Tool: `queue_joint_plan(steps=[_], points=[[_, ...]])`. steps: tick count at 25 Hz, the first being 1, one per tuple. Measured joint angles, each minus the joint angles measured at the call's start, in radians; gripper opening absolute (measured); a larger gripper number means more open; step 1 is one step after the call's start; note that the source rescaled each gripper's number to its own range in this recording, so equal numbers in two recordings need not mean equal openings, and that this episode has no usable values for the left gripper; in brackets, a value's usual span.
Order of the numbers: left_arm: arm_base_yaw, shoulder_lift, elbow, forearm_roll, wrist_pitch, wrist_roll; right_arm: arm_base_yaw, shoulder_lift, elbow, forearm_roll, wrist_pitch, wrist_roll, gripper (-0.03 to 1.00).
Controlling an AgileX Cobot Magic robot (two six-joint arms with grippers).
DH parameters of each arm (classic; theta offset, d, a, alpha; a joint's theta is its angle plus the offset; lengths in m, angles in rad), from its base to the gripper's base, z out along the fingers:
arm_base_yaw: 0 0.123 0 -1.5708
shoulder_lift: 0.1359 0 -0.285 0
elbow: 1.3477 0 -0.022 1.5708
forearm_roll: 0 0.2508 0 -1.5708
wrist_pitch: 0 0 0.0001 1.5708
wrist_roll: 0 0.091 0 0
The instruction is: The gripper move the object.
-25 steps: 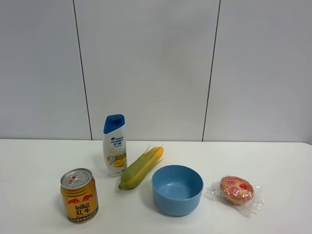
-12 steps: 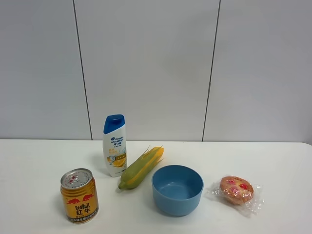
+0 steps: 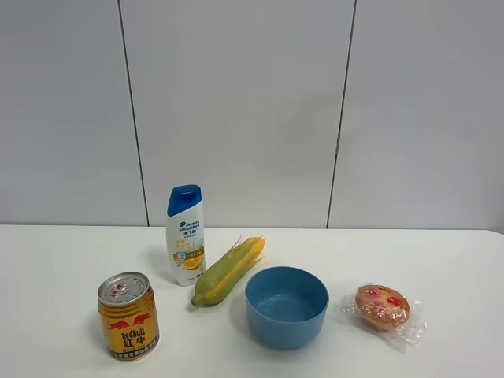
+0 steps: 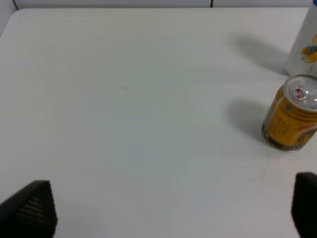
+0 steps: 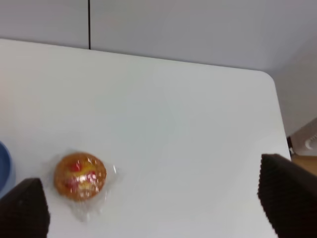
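The object, a gold-yellow Red Bull can [image 3: 128,315] with a silver top, stands upright at the front left of the white table. Neither arm shows in the exterior high view. In the left wrist view the can [image 4: 292,119] stands apart from the left gripper [image 4: 168,213], ahead of it and off to one side. That gripper is open, and only bare table lies between its black fingertips [image 4: 29,210]. The right gripper [image 5: 156,203] is also open and holds nothing. It hovers over the table's right part, far from the can.
A white blue-capped shampoo bottle [image 3: 185,234] stands behind the can. An ear of corn [image 3: 228,270] lies beside it. A blue bowl [image 3: 287,305] sits mid-table and a plastic-wrapped bun [image 3: 383,307] lies to its right. The bun [image 5: 80,176] lies well away from the table's rounded right corner [image 5: 267,79].
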Motion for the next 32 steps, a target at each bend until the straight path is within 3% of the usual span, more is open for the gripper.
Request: queue_joint_plan(steps=[15,17,19,24,28,32], points=[[0.0,0.0,0.0,0.0,0.0,0.0,-0.018,-0.007,0.009,-0.108,-0.002,0.04,0.57],[0.0,0.0,0.0,0.0,0.0,0.0,-0.105,-0.007,0.007,-0.098,-0.004,-0.005,0.57],[0.0,0.0,0.0,0.0,0.0,0.0,-0.251,-0.011,0.002,-0.024,-0.02,-0.109,0.57],[0.0,0.0,0.0,0.0,0.0,0.002,-0.652,-0.097,0.001,0.316,-0.166,-0.508,0.57],[0.0,0.0,0.0,0.0,0.0,0.002,-0.809,-0.21,0.0,0.558,-0.21,-0.73,0.57],[0.0,0.0,0.0,0.0,0.0,0.002,-0.887,-0.326,0.032,0.671,-0.207,-0.817,0.57]])
